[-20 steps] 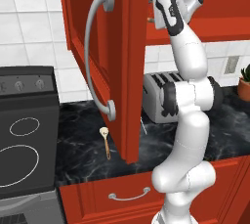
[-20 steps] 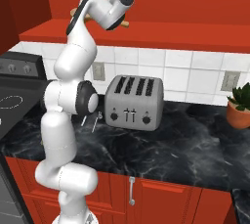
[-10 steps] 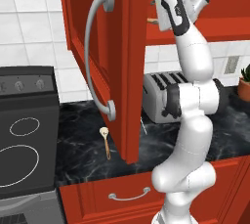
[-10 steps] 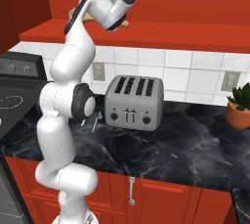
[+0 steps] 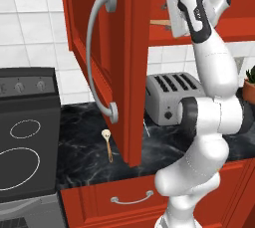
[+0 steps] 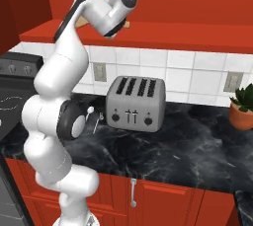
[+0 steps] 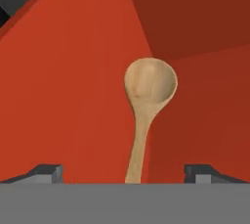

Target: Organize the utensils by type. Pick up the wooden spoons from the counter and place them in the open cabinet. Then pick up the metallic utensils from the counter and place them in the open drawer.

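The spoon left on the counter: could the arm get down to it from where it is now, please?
Probably yes: the spoon lies alone on the counter, though the open cabinet door hangs right beside it. The gripper is open.

No legible text, labels, brand marks or numbers anywhere. Toaster front carries only small dark slider and knob marks, no lettering; stove panel carries plain round knobs, unmarked. Wall outlets on the tiled backsplash blank as well.
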Controlling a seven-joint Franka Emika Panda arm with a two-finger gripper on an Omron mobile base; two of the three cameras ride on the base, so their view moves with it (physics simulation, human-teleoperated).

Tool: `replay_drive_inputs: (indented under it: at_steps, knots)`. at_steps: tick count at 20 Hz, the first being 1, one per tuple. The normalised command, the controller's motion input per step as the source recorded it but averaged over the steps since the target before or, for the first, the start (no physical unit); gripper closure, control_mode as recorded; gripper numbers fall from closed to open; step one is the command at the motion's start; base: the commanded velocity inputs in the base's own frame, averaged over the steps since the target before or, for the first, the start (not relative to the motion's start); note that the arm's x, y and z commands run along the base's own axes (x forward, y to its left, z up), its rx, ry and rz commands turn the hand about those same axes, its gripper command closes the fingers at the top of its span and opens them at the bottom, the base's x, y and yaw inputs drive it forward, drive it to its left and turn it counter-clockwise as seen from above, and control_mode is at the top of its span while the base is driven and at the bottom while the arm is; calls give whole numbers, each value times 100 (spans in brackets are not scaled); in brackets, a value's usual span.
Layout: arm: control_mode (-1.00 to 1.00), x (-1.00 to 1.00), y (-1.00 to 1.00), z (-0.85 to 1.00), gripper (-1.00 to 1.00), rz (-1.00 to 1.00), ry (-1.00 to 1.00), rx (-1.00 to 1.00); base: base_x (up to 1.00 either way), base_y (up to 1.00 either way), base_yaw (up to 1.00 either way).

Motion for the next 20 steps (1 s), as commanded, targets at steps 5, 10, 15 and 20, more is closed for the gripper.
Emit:
replay_drive_inputs:
  at_steps: [5, 10, 15, 20]
  knots:
    - [-100, -100, 15, -25, -100, -10, -7, 0, 0, 0, 0]
    - [-100, -100, 6, -31, -100, -32, 4, 2, 0, 0, 0]
    - [-100, -100, 9, -41, -100, -32, 8, 0, 0, 0, 0]
    - [-100, -99, 19, -36, -100, -25, 10, 8, 0, 0, 0]
